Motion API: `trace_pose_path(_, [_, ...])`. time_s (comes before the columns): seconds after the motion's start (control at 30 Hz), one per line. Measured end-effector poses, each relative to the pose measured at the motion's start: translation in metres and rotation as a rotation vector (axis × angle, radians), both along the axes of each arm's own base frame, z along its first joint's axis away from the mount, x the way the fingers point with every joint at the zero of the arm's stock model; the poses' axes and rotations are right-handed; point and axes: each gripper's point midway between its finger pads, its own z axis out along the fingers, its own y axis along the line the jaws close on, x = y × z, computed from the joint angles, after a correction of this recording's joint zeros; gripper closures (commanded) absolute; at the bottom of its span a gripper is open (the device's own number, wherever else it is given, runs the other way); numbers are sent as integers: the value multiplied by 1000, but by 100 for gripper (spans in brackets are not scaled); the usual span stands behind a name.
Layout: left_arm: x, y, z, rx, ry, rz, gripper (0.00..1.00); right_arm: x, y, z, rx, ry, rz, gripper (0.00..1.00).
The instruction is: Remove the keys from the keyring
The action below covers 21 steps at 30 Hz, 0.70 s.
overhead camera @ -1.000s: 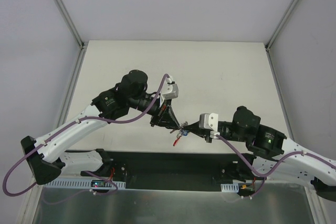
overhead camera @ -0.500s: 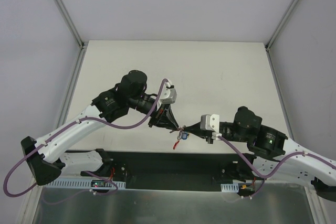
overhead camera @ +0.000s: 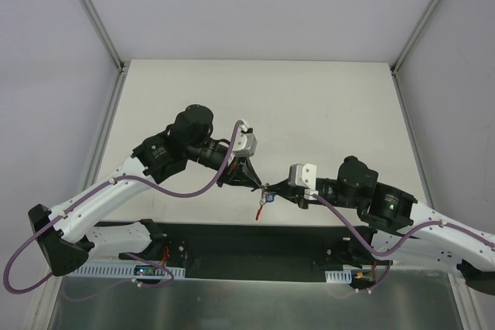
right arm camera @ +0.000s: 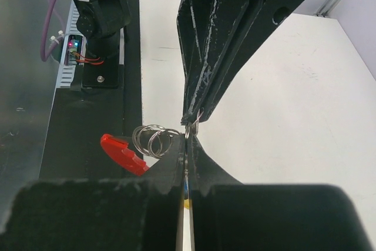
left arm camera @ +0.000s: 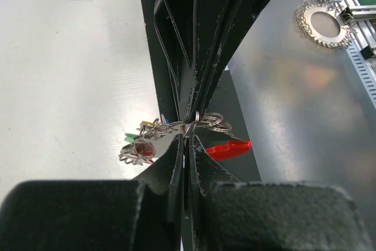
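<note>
The keys [overhead camera: 264, 202] hang in the air over the table's near edge, held between both grippers. My left gripper [overhead camera: 260, 185] is shut on the thin keyring [left arm camera: 189, 129]. In the left wrist view a red key [left arm camera: 228, 147] sticks out to the right. Green [left arm camera: 130, 137] and yellow [left arm camera: 147, 124] heads and silvery blades lie to the left. My right gripper [overhead camera: 271, 189] meets it tip to tip and is shut on the keyring [right arm camera: 189, 123]. In the right wrist view the red key [right arm camera: 122, 151] and two small rings [right arm camera: 151, 139] hang to the left.
A black strip [overhead camera: 232, 241] runs along the table's near edge under the bunch, with a grey metal shelf [left arm camera: 305, 121] below it. A round chain-edged disc [left arm camera: 322, 22] lies on that shelf. The white table [overhead camera: 309, 106] stretches away behind, with frame posts at its corners.
Both grippers have stayed shut on the bunch. The right arm has pushed a little to the left, the left wrist has turned and drawn back, and the bunch has shifted slightly left.
</note>
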Motion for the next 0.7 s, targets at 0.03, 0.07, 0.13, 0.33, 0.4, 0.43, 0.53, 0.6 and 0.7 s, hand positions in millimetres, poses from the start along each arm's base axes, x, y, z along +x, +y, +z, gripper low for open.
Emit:
trace_pose_path(0.03, [1,1,0,-1,-4,2,100,1,1,-1,-2,4,-2,99])
trace_pose_path(0.07, [1,1,0,-1,-7,5,100,1,2,-2,-4,7,-5,99])
trace_pose_path(0.13, [2,2,-2,0,-14,10,100,3,4,-3,-7,11,-10,99])
trace_pose_path(0.33, [6,3,-5,20,-9,41,100,7,7,-8,-26,16,-26,99])
trace_pose_path(0.4, [7,3,-6,24,-7,53,100,8,7,-9,-30,17,-28,99])
trace_pose_path(0.43, [8,3,-6,26,-8,58,100,8,7,-10,-31,17,-27,99])
trace_pose_path(0.53, [9,4,-6,26,-10,65,100,8,8,-11,-34,17,-27,99])
trace_pose_path(0.6, [9,4,-5,26,-10,67,100,8,8,-11,-36,17,-29,99])
trace_pose_path(0.7, [10,4,-5,26,-7,69,100,9,8,-12,-35,16,-32,99])
